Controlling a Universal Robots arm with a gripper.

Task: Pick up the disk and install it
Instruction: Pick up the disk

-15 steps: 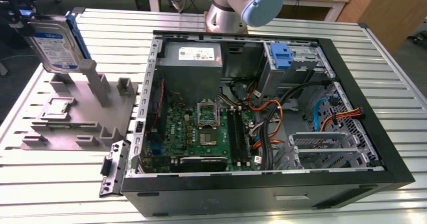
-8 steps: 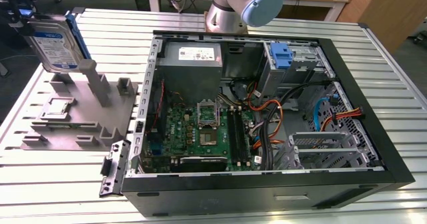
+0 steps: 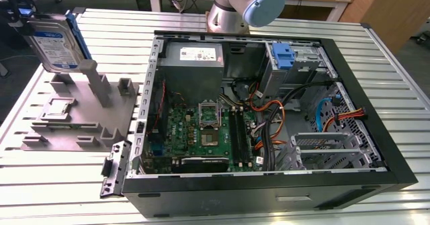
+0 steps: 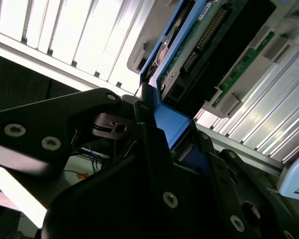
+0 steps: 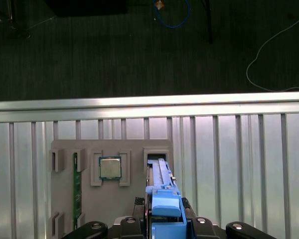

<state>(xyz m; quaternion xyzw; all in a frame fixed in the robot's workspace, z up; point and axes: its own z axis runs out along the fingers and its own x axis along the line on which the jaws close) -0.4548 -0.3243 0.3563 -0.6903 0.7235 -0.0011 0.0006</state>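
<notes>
The disk (image 3: 57, 41), a silver drive with a white-and-blue label and blue side rails, hangs upright at the exterior view's far left, over the grey fixture (image 3: 80, 114). My gripper (image 3: 30, 14) is shut on its upper end. In the first wrist view the disk's blue rail (image 5: 162, 191) runs out from between my black fingers (image 5: 132, 221), above an empty slot (image 5: 157, 157) in the fixture. The second wrist view shows the disk's circuit-board side (image 4: 209, 45) and blue rail (image 4: 172, 122) clamped in the gripper (image 4: 157, 129).
The open black computer case (image 3: 396, 149) lies on the slatted metal table (image 3: 121, 28), with a motherboard (image 3: 205, 134), a grey power supply (image 3: 195, 59), a blue bracket (image 3: 285, 56) in the far bay and a metal drive cage (image 3: 329, 149). A processor chip (image 5: 109, 168) and memory stick (image 5: 76, 189) rest in the fixture.
</notes>
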